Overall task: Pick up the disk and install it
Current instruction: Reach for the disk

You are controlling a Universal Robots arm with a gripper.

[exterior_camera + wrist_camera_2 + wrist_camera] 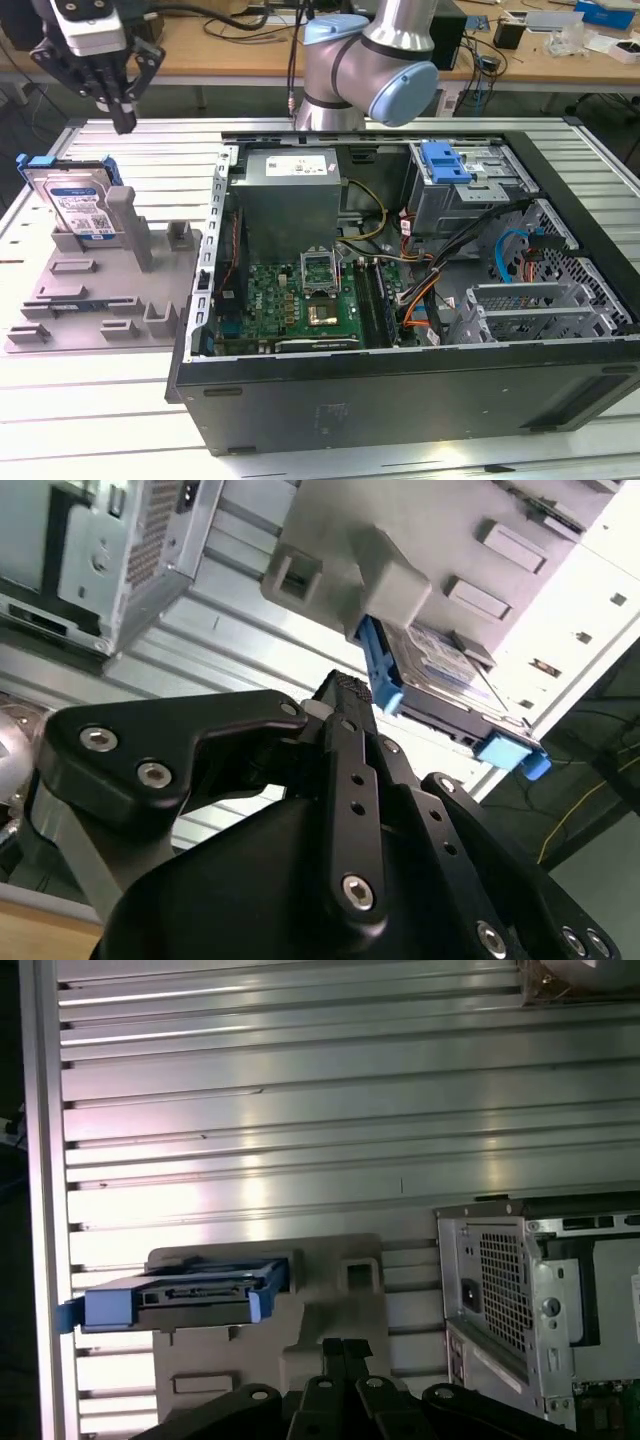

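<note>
While hanging high over the exterior view's left end of the ribbed aluminium table, grips nothing: gripper clenched, fingertips pressed together, empty. Looks just as closed in both wrist views.

Disk: below the gripper and a touch toward the exterior view's left, well apart, no contact. Stands on edge, leaning back a little, in a slot at the rear corner of a grey fixture. Label toward the camera, blue carrier round the edges. Second wrist view: disk beyond the gripper, clear gap between. First wrist view: disk edge-on, seated in the fixture, off to one side of the gripper.

Open-sided computer case just beside the fixture, toward the exterior view's right, lying on its side. Holds a grey power-supply box at the back, green motherboard in front of it, drive cage at the exterior view's right with a bare blue bracket on top, cables strung between. Case rear panel with its grille next to the fixture in the first wrist view.

Fixture and case both on the table. Behind: arm base joints at the table's rear edge, then a wooden bench with cables and small boxes.
</note>
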